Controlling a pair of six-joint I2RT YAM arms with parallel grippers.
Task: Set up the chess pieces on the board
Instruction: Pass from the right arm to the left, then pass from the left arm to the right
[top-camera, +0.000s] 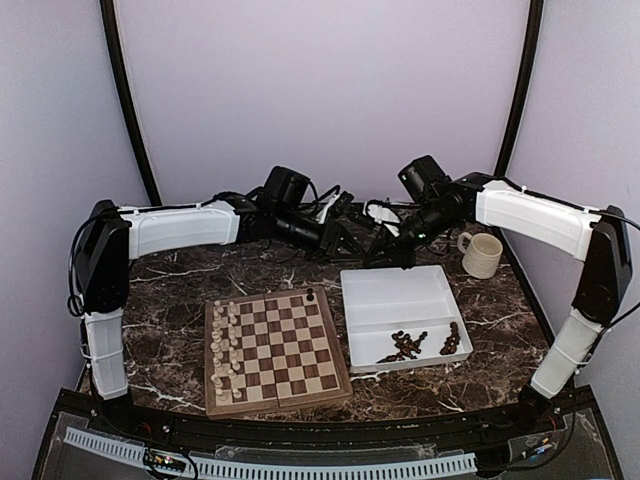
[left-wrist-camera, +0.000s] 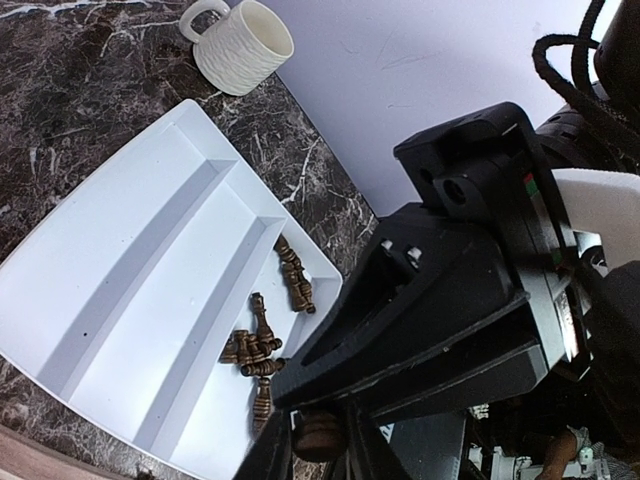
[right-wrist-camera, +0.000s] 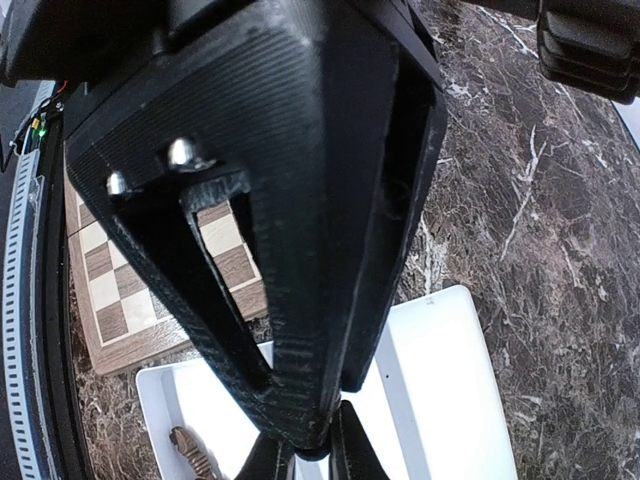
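Left gripper (left-wrist-camera: 318, 460) pinches a dark chess piece (left-wrist-camera: 320, 432); right gripper (right-wrist-camera: 305, 460), jaws shut, meets it tip to tip. A mistimed release could drop the piece into the tray (left-wrist-camera: 120, 300) beneath them, away from the board (top-camera: 277, 352).

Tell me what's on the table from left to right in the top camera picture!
First the board with cream chess pieces on its left side → white tray with dark chess pieces inside → mug.
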